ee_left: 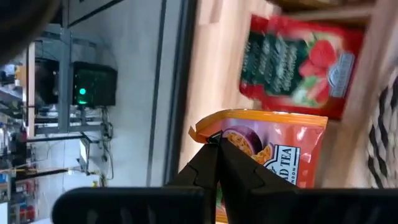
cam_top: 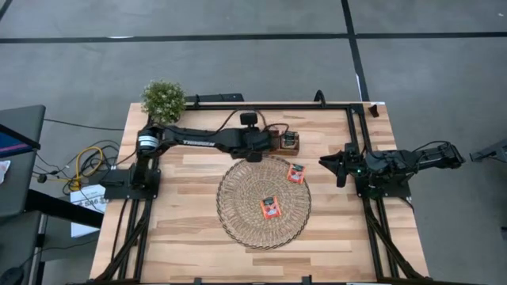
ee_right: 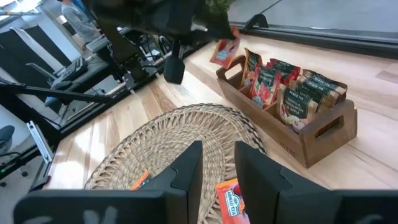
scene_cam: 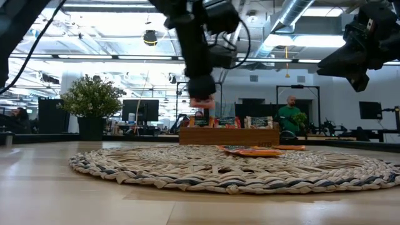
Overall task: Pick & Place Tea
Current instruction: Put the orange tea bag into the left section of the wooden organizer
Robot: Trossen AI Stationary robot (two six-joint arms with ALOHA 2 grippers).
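Woven round mat (scene_cam: 237,169) on the desk (cam_top: 190,237) bearing two tea sachets (cam_top: 271,207), behind it the wooden tray (ee_right: 292,124) of upright sachets, above which the left claw (ee_left: 217,142) pinches an orange sachet (ee_left: 273,149); right claw (ee_right: 217,168), fingers apart, waits at the desk's right edge.

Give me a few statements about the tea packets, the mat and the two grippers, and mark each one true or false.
1. The left gripper is shut on an orange tea sachet. True.
2. Two tea sachets lie on the woven mat, one nearer its middle, one nearer its edge. True.
3. The wooden tray is empty. False: sachets stand upright in it.
4. The right gripper holds a sachet. False: it is empty, off the mat's right side.
5. The tray sits on the mat. False: it stands on the table beyond it.
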